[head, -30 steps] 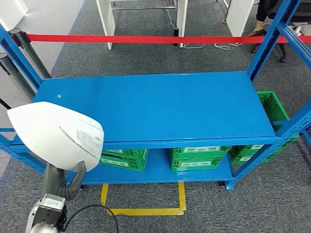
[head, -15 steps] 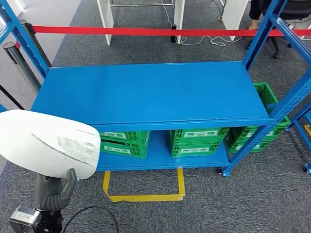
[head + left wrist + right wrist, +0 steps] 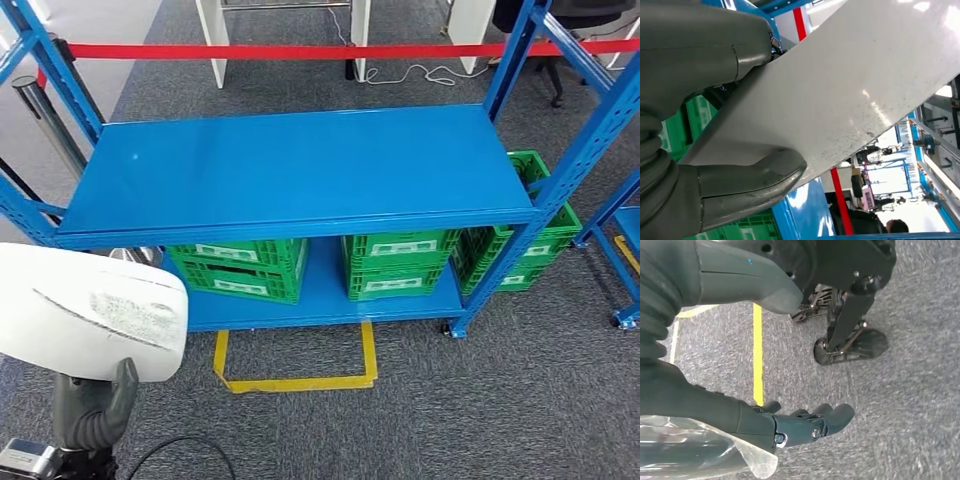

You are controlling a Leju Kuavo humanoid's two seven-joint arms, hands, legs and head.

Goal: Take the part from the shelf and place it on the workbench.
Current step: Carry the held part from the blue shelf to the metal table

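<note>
part (image 3: 90,310): white curved shell, above left hand (image 3: 94,405), clear of shelf (image 3: 302,170) | left hand: grasping part's edge, thumb (image 3: 749,187) under, fingers over | right hand (image 3: 764,355): released, hanging over floor | handling: probably light, stiff, glossy-slippery; wide overhang, so best held nearer middle

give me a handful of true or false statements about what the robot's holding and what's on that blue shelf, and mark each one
1. The left hand holds the white part. True.
2. Green crates sit on the top shelf. False: they sit on the lower level, and the top shelf is bare.
3. The right hand holds the white part. False: it holds nothing and hangs over the carpet with its fingers apart.
4. A red tape runs behind the shelf. True.
5. Yellow tape marks the carpet in front of the shelf. True.
</note>
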